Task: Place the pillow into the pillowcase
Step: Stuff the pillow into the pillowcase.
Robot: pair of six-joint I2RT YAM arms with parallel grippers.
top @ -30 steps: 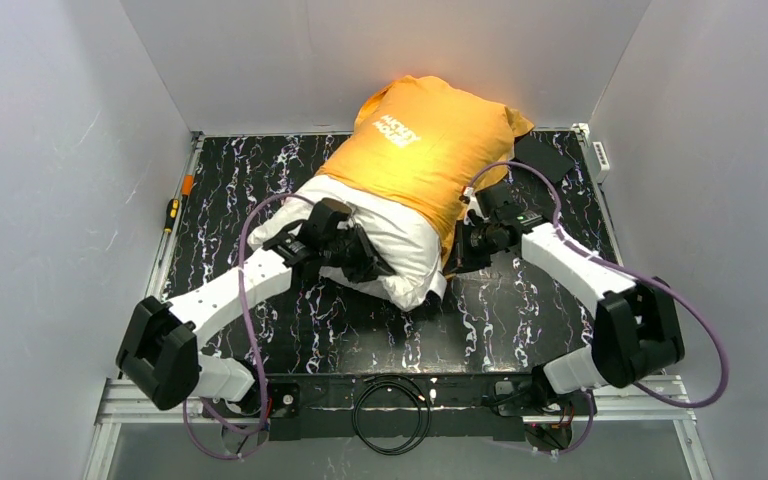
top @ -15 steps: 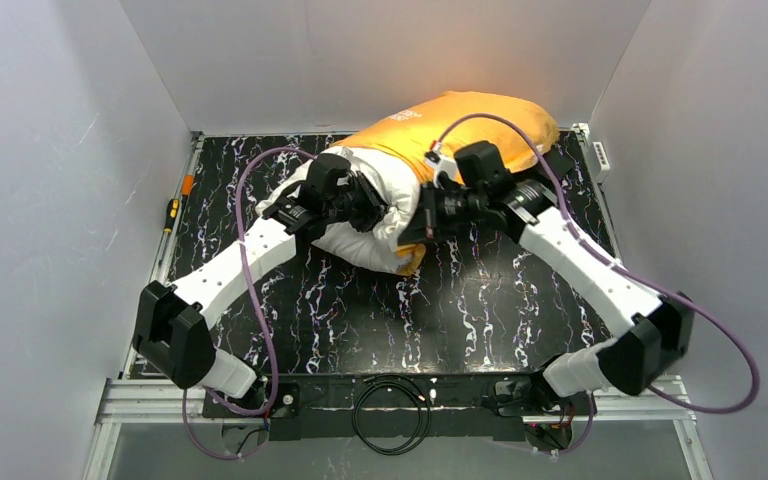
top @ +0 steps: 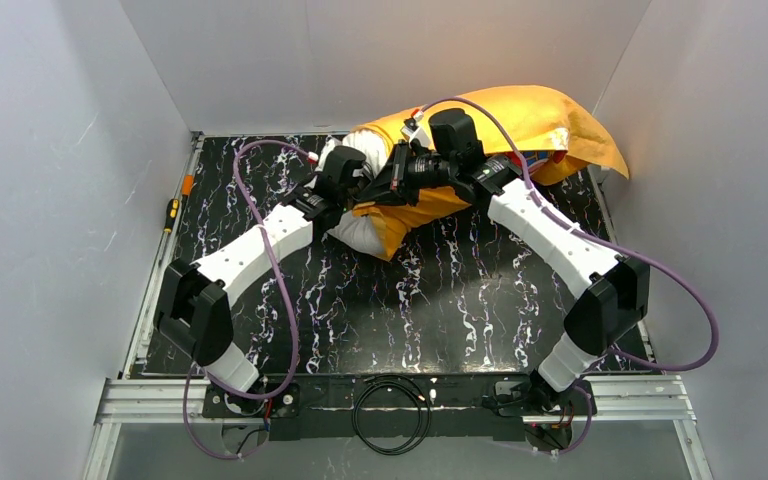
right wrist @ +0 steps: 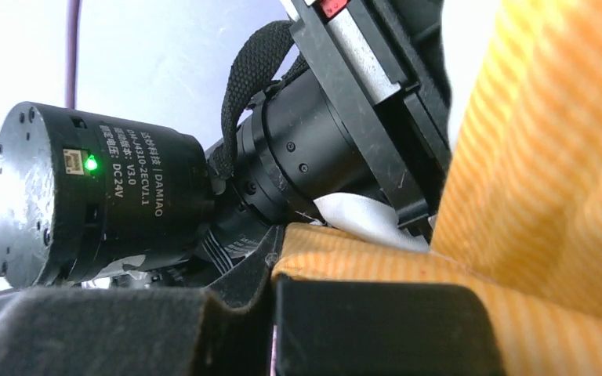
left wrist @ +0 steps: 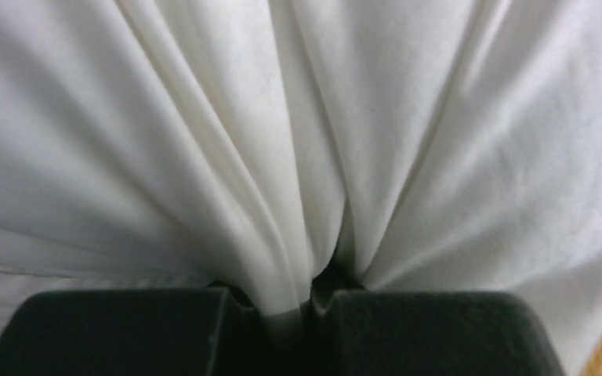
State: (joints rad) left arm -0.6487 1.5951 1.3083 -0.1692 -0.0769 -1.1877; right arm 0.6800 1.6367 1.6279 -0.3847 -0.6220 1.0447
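With the pillow (top: 363, 236) mostly cased, left fingers (left wrist: 125, 329) pinch its bare corner and right fingers (right wrist: 376, 329) pinch the pillowcase (top: 550, 115) hem, which likely needs pulling over that corner next.

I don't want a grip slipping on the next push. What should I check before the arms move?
1. Do the left fingers pinch the pillow? Ok, a fold is caught between them.
2. Are the right fingers clamped on the pillowcase hem? Ok.
3. Is the pillow fully inside? Not ok, a white end sticks out.
4. Does the pillow reach the closed end? Cannot tell, hidden by fabric.
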